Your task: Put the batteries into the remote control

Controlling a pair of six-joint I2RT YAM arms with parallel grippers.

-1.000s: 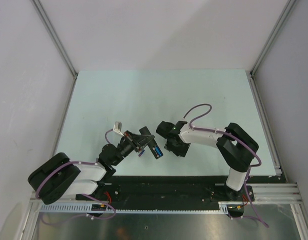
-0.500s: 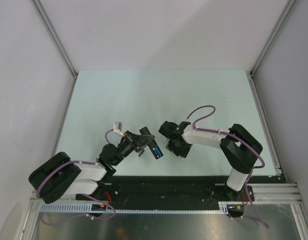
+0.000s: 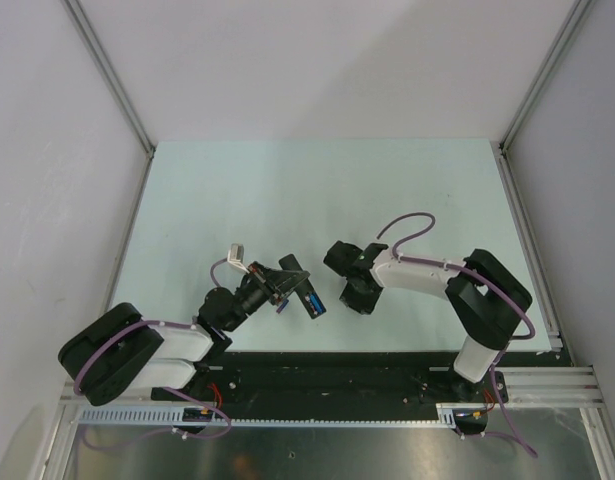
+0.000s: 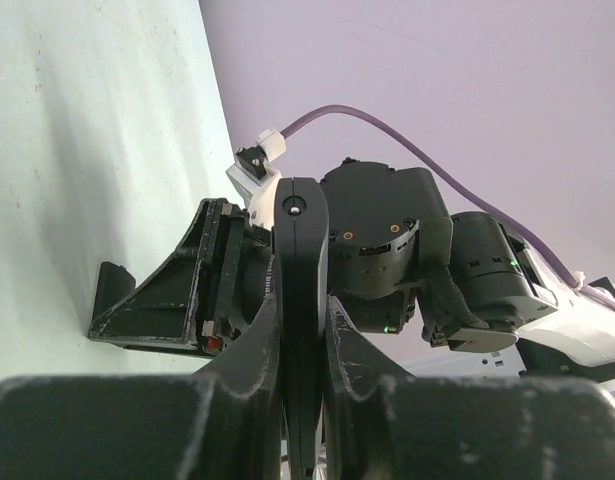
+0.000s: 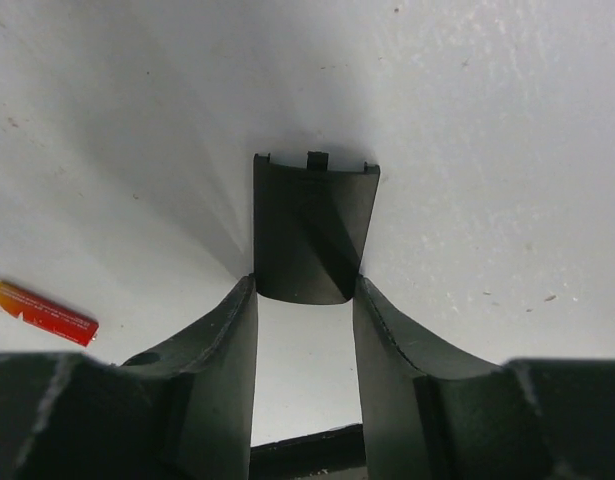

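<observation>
Top external view: the left arm reaches forward-right, unchanged over the last second. The left end effector (image 4: 301, 345) is clenched on the remote control (image 4: 300, 260), held flat near the front-middle of the tabletop (image 3: 287, 190). The right arm has drawn back rightward from the remote, elbow folded. The right end effector (image 5: 305, 330) points down, its fingers spread and flanking a black battery cover (image 5: 312, 225); whether it grips cannot be told. A red-orange battery (image 5: 42, 312) lies nearby. Judgement: the compartment is uncovered and loading may proceed.
</observation>
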